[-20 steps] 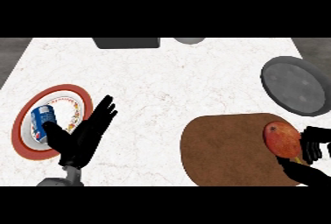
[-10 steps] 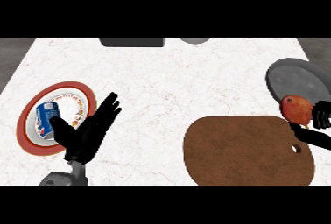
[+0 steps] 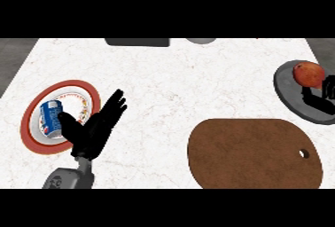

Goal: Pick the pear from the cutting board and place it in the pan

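Note:
The reddish-orange pear [image 3: 309, 74] hangs over the far part of the grey pan [image 3: 286, 91] at the right edge of the head view. My right hand [image 3: 326, 88] shows only partly at that edge, its fingers curled against the pear's near right side. Its dark fingers or their shadow lie across the pan's floor. The brown round cutting board [image 3: 254, 153] lies bare in front of the pan. My left hand [image 3: 97, 127] rests open at the lower left, fingers straight and pointing away, beside the plate.
A red-rimmed plate [image 3: 37, 142] at the left holds a blue can [image 3: 50, 118] lying on its side. A dark flat object [image 3: 137, 42] and a grey round thing [image 3: 201, 40] sit at the counter's far edge.
My right hand has carried the pear off the cutting board, up and to the right, to above the pan. The left hand stays put.

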Robot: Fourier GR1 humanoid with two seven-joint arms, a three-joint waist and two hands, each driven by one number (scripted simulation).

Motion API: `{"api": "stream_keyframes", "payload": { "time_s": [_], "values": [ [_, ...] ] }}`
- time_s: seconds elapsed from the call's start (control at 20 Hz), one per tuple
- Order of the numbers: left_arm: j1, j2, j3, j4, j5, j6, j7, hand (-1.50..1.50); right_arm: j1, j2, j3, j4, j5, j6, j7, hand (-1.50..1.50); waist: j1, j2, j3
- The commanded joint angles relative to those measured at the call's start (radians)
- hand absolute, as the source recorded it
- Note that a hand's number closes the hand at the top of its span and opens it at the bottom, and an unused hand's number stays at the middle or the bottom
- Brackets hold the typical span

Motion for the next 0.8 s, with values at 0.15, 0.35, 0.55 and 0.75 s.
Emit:
{"api": "stream_keyframes", "payload": {
  "time_s": [0.15, 0.35, 0.55, 0.75],
  "values": [
    [0.004, 0.016, 0.004, -0.001, 0.007, -0.038, -0.006, 0.00, -0.191, -0.051, -0.135, 0.396, -0.046, -0.100, -0.215, 1.50, 0.020, 0.009, 0.002],
    [-0.008, -0.002, -0.018, -0.046, 0.013, -0.028, 0.039, 0.00, -0.275, -0.095, -0.156, 0.511, -0.040, -0.103, -0.235, 1.50, 0.040, 0.014, 0.003],
    [0.003, -0.011, -0.027, -0.009, -0.018, -0.028, -0.021, 0.00, -0.278, -0.125, -0.187, 0.570, -0.058, -0.089, -0.320, 1.50, 0.042, 0.022, 0.005],
    [-0.033, 0.003, -0.016, -0.018, 0.004, -0.045, 0.016, 0.00, -0.275, -0.162, -0.068, 0.698, 0.084, -0.058, -0.120, -1.50, 0.075, 0.035, 0.005]
  ]
}}
